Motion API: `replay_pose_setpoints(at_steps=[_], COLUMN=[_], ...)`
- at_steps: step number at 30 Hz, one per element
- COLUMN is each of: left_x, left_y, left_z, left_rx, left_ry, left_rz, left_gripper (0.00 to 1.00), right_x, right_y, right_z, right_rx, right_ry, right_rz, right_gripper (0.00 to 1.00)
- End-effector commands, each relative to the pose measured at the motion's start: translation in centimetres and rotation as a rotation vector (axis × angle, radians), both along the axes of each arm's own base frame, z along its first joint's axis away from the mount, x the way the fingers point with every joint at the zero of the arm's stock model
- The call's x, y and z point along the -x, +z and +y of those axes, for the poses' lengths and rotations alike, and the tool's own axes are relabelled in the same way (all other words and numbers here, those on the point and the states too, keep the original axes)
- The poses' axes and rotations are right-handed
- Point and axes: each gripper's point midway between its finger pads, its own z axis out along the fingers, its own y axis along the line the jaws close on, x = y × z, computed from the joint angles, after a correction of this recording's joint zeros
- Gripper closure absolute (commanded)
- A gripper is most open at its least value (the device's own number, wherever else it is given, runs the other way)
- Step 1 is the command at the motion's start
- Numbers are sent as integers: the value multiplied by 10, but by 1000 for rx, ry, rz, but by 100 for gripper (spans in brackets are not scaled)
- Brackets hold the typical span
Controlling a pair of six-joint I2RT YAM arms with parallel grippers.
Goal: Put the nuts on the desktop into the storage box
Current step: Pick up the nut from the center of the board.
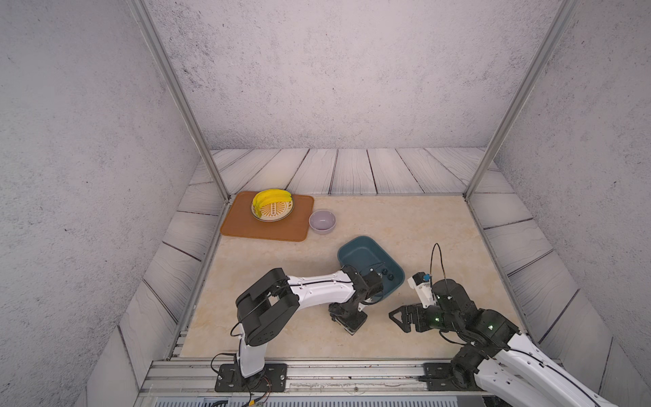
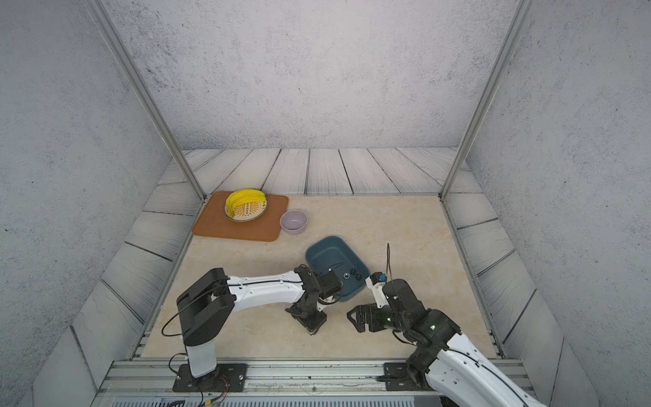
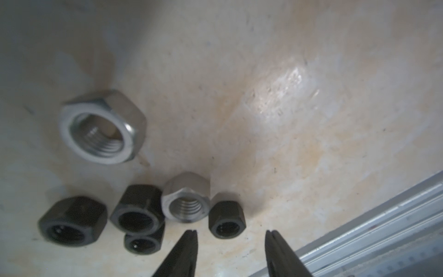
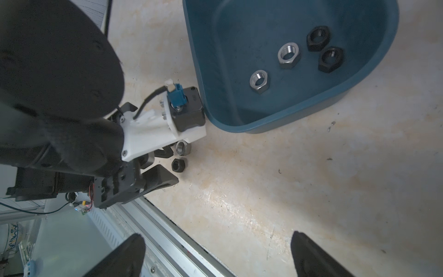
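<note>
While the left claw (image 3: 231, 232) stands part-open and empty at six nuts (image 3: 185, 203) on the surface (image 3: 299, 144), four nuts (image 4: 288, 55) lie inside the storage box (image 4: 251, 28); right claw (image 4: 217, 236) wide open, empty.

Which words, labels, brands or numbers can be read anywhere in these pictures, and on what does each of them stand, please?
No text can be read in full.
Tiny embossed mark on the black camera housing at the left arm's wrist: too small to read.
Faint tick-like marks on the silver aluminium rail: too blurred to read.
Hexagonal metal nuts and dark teal plastic storage box: no marking visible.
</note>
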Motion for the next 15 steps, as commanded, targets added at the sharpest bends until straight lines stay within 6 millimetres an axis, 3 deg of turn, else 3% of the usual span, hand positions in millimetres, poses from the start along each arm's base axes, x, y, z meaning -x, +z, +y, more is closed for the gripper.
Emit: replay_pose_setpoints(at_steps=[1, 6, 15], left_x=[-1, -1, -2], left_y=[-2, -10, -15], left_z=[-3, -4, -4], left_rx=[-11, -15, -22], left_ry=[-9, -1, 5], left_rz=[-3, 4, -1], left_gripper=[53, 65, 76], right_x=[-1, -1, -2], right_y=[4, 4, 6], right_z=[-4, -4, -5], right_rx=[-2, -2, -2], right_ry=[-25, -28, -33], right_rz=[-12, -15, -20], right_gripper=[1, 1, 1])
